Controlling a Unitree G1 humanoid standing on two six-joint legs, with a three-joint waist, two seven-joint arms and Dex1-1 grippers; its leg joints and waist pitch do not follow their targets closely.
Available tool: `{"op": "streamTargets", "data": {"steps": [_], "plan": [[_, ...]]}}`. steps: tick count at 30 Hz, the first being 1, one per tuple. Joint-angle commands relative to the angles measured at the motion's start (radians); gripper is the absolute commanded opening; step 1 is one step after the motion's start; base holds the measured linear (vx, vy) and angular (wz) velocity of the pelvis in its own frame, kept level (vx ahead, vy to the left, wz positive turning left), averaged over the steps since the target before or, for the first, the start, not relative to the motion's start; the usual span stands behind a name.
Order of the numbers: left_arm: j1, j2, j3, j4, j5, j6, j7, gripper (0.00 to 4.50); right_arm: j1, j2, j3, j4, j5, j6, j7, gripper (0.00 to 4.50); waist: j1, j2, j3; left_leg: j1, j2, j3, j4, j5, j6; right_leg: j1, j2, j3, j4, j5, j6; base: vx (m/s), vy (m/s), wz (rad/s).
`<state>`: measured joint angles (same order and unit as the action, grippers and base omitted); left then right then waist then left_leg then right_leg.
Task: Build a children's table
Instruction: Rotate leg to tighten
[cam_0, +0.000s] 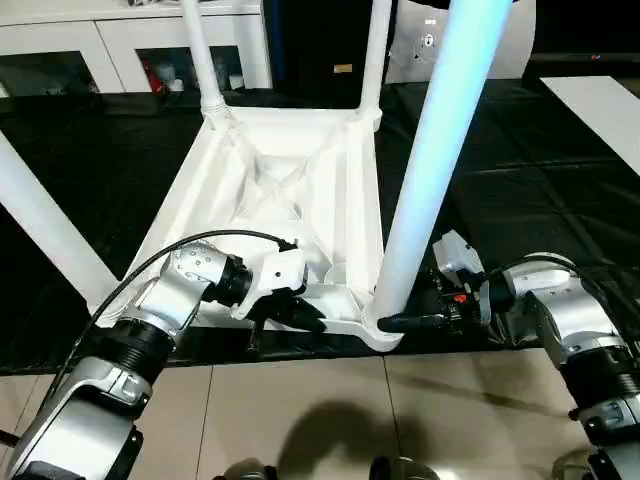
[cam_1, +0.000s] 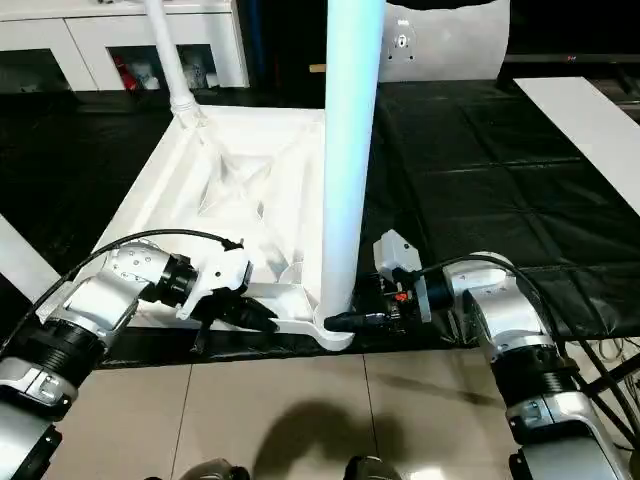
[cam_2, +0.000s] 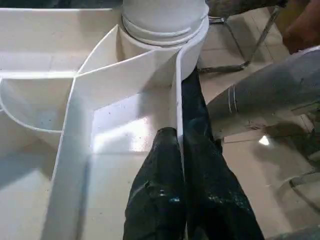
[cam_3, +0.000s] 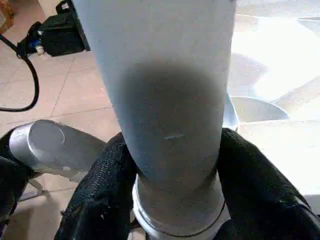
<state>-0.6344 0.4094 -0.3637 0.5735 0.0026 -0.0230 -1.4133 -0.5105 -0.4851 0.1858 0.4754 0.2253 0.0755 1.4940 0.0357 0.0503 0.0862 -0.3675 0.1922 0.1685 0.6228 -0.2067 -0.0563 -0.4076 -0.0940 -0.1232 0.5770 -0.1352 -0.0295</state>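
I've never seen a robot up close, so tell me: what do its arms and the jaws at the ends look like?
Both forearms are rounded silver metal with black ribbed rings at the joints. A thin black cable loops over the left arm. Each wrist carries a small white boxy housing. The left gripper and right gripper each end in two slim black fingers with a rough, textured surface. A small red spot marks the right wrist.

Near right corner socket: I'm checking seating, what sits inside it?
A white leg stands in the socket, collar at the rim, the right tool around its base. The leg's end inside is hidden.
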Motion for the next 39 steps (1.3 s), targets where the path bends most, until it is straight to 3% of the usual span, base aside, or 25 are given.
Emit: {"op": "streamTargets", "data": {"steps": [1, 6, 10, 12, 14, 17, 19, 21, 22, 24, 25, 26, 27, 28, 29, 30, 32, 33, 35, 37, 39], "plan": [[-0.036, 0.001, -0.008, -0.004, 0.004, -0.017, -0.002, 0.0, -0.006, 0.004, 0.028, 0.001, 0.007, 0.008, 0.047, 2.07, -0.007, -0.017, -0.082, 0.006, 0.04, -0.005, -0.078, -0.161, 0.111, 0.058, -0.056, 0.055, -0.066, -0.364, -0.199, 0.0, 0.0, 0.0], [-0.038, -0.001, 0.0, 0.002, -0.001, -0.01, -0.001, 0.0, -0.008, 0.012, 0.033, 0.001, 0.016, 0.027, 0.059, 2.0, -0.006, -0.018, -0.081, 0.006, 0.04, -0.005, -0.079, -0.166, 0.108, 0.057, -0.056, 0.055, -0.068, -0.38, -0.194, 0.0, 0.0, 0.0], [-0.036, -0.036, 0.043, -0.026, -0.024, 0.078, 0.084, 0.0, 0.049, 0.066, 0.0, -0.082, 0.063, 0.113, -0.05, 1.97, -0.005, -0.018, -0.08, 0.008, 0.043, -0.005, -0.082, -0.157, 0.106, 0.057, -0.056, 0.057, -0.066, -0.36, -0.199, 0.0, 0.0, 0.0], [-0.034, -0.053, 0.054, -0.043, -0.019, 0.117, 0.136, 0.0, 0.074, 0.097, -0.013, -0.112, 0.061, 0.158, -0.139, 1.97, -0.007, -0.019, -0.077, 0.006, 0.04, -0.007, -0.083, -0.172, 0.095, 0.057, -0.058, 0.055, -0.069, -0.395, -0.189, 0.0, 0.0, 0.0], [-0.038, -0.088, 0.071, -0.057, -0.015, 0.164, 0.216, 0.0, 0.096, 0.154, -0.025, -0.128, 0.027, 0.192, -0.291, 1.97, -0.016, -0.02, -0.072, 0.008, 0.035, -0.009, -0.085, -0.205, 0.076, 0.054, -0.058, 0.051, -0.081, -0.479, -0.157, 0.0, 0.0, 0.0], [-0.041, -0.102, 0.078, -0.06, -0.012, 0.181, 0.248, 0.0, 0.102, 0.175, -0.031, -0.132, 0.014, 0.204, -0.345, 1.97, -0.04, -0.024, -0.067, 0.005, 0.028, -0.014, -0.084, -0.253, 0.049, 0.054, -0.058, 0.042, -0.095, -0.576, -0.109, 0.0, 0.0, 0.0], [-0.057, -0.159, 0.099, -0.059, -0.012, 0.24, 0.347, 0.0, 0.107, 0.264, -0.053, -0.133, -0.016, 0.212, -0.514, 1.97, -0.064, -0.022, -0.061, 0.005, 0.023, -0.015, -0.081, -0.276, 0.047, 0.046, -0.057, 0.038, -0.105, -0.624, -0.09, 0.0, 0.0, 0.0], [-0.067, -0.184, 0.106, -0.053, -0.01, 0.261, 0.387, 0.0, 0.106, 0.305, -0.06, -0.134, -0.03, 0.223, -0.583, 1.97, -0.076, -0.023, -0.06, 0.002, 0.02, -0.019, -0.08, -0.291, 0.041, 0.048, -0.056, 0.03, -0.11, -0.657, -0.072, 0.0, 0.0, 0.0], [-0.075, -0.205, 0.113, -0.045, -0.006, 0.274, 0.421, 0.0, 0.103, 0.342, -0.066, -0.134, -0.042, 0.24, -0.648, 1.97, -0.086, -0.024, -0.058, 0.008, 0.014, -0.018, -0.076, -0.313, 0.044, 0.042, -0.055, 0.026, -0.122, -0.694, -0.05, 0.0, 0.0, 0.0], [-0.089, -0.227, 0.121, -0.026, 0.001, 0.279, 0.465, 0.0, 0.094, 0.385, -0.075, -0.128, -0.052, 0.256, -0.718, 1.97, -0.099, -0.019, -0.057, 0.01, 0.012, -0.02, -0.074, -0.32, 0.05, 0.04, -0.055, 0.022, -0.126, -0.697, -0.047, 0.0, 0.0, 0.0], [-0.106, -0.249, 0.132, -0.006, 0.007, 0.282, 0.518, 0.0, 0.071, 0.437, -0.098, -0.105, -0.07, 0.282, -0.835, 1.97, -0.111, -0.017, -0.055, 0.008, 0.012, -0.022, -0.076, -0.324, 0.047, 0.037, -0.051, 0.019, -0.126, -0.683, -0.051, 0.0, 0.0, 0.0], [-0.119, -0.267, 0.141, 0.009, 0.009, 0.282, 0.56, 0.0, 0.046, 0.48, -0.119, -0.077, -0.082, 0.293, -0.934, 1.97, -0.124, -0.015, -0.058, 0.005, 0.015, -0.028, -0.079, -0.342, 0.039, 0.042, -0.05, 0.013, -0.125, -0.674, -0.049, 0.0, 0.0, 0.0], [-0.126, -0.283, 0.148, 0.015, 0.011, 0.286, 0.587, 0.0, 0.022, 0.521, -0.145, -0.051, -0.082, 0.296, -1.02, 1.97, -0.131, -0.005, -0.057, 0.006, 0.017, -0.031, -0.081, -0.351, 0.034, 0.042, -0.053, 0.012, -0.123, -0.66, -0.054, 0.0, 0.0, 0.0], [-0.131, -0.297, 0.151, 0.02, 0.016, 0.282, 0.611, 0.0, -0.003, 0.555, -0.163, -0.023, -0.081, 0.276, -1.084, 1.97, -0.145, -0.009, -0.058, -0.003, 0.018, -0.036, -0.086, -0.368, 0.034, 0.052, -0.052, 0.005, -0.124, -0.641, -0.053, 0.0, 0.0, 0.0], [-0.133, -0.304, 0.151, 0.023, 0.02, 0.278, 0.624, 0.0, -0.016, 0.572, -0.173, -0.007, -0.079, 0.258, -1.114, 1.97, -0.156, -0.004, -0.059, 0.004, 0.02, -0.036, -0.086, -0.378, 0.038, 0.046, -0.057, 0.007, -0.126, -0.615, -0.064, 0.0, 0.0, 0.0], [-0.132, -0.305, 0.148, 0.021, 0.024, 0.276, 0.624, 0.0, -0.021, 0.58, -0.177, -0.002, -0.076, 0.25, -1.119, 1.97, -0.163, -0.003, -0.06, 0.0, 0.023, -0.038, -0.088, -0.364, 0.049, 0.052, -0.06, 0.01, -0.123, -0.559, -0.086, 0.0, 0.0, 0.0], [-0.124, -0.301, 0.137, 0.013, 0.036, 0.261, 0.613, 0.0, -0.028, 0.592, -0.185, 0.005, -0.076, 0.226, -1.126, 2.53, -0.17, 0.001, -0.066, -0.011, 0.03, -0.039, -0.092, -0.309, 0.07, 0.058, -0.062, 0.018, -0.107, -0.427, -0.134, 0.0, 0.0, 0.0], [-0.124, -0.301, 0.137, 0.013, 0.036, 0.261, 0.613, 0.0, -0.028, 0.592, -0.185, 0.005, -0.076, 0.226, -1.126, 2.7, -0.172, -0.002, -0.069, -0.015, 0.03, -0.036, -0.09, -0.272, 0.087, 0.062, -0.062, 0.022, -0.098, -0.355, -0.161, 0.0, 0.0, 0.0], [-0.108, -0.285, 0.126, -0.003, 0.043, 0.248, 0.588, 0.0, -0.01, 0.568, -0.189, -0.006, -0.083, 0.217, -1.105, 2.77, -0.17, -0.011, -0.072, -0.021, 0.029, -0.032, -0.087, -0.216, 0.117, 0.069, -0.064, 0.025, -0.088, -0.297, -0.188, 0.0, 0.0, 0.0], [-0.095, -0.266, 0.116, -0.015, 0.047, 0.243, 0.562, 0.0, 0.016, 0.533, -0.195, -0.025, -0.085, 0.21, -1.071, 2.96, -0.164, -0.007, -0.074, -0.018, 0.03, -0.028, -0.082, -0.165, 0.143, 0.069, -0.066, 0.028, -0.081, -0.256, -0.204, 0.0, 0.0, 0.0], [-0.092, -0.262, 0.114, -0.017, 0.048, 0.243, 0.558, 0.0, 0.023, 0.526, -0.199, -0.031, -0.088, 0.21, -1.065, 3.13, -0.158, -0.01, -0.074, -0.019, 0.029, -0.025, -0.08, -0.137, 0.163, 0.069, -0.064, 0.029, -0.078, -0.236, -0.21, 0.0, 0.0, 0.0]]}}
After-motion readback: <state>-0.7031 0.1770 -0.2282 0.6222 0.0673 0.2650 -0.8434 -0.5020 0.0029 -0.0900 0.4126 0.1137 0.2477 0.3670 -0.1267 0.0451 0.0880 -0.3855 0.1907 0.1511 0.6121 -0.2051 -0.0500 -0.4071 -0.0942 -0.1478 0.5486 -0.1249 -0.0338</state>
